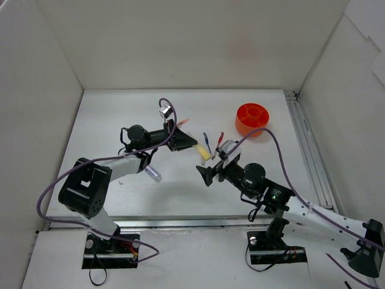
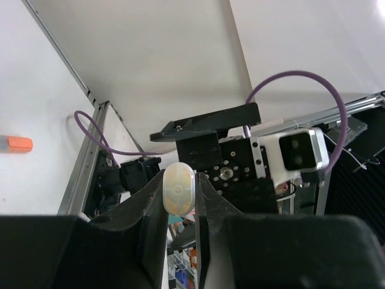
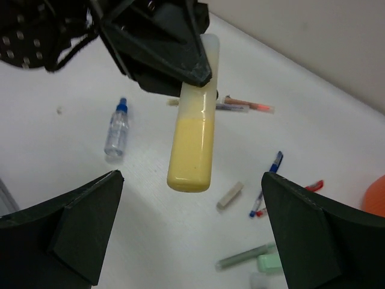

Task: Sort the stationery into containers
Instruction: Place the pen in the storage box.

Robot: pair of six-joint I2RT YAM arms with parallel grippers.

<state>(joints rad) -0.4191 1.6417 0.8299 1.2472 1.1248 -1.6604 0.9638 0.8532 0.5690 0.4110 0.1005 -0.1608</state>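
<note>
Plain white walls [image 1: 180, 42] enclose a white table [image 1: 120, 114], evenly lit.

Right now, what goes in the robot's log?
left hand: shut on yellow highlighter | right hand: open, empty | orange pot: not reached

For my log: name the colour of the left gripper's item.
Yellow, the slim plastic highlighter; right wrist view best.

The left arm [image 1: 87, 191] and right arm [image 1: 278, 197] are white links between black joint housings, each carrying a purple cable [image 2: 293, 73]. The fingers [image 3: 66, 226] are black wedges. A silver-white wrist camera [image 2: 298, 150] adjoins a black mounting plate [image 2: 231, 176] dotted with what seem small screws.
</note>
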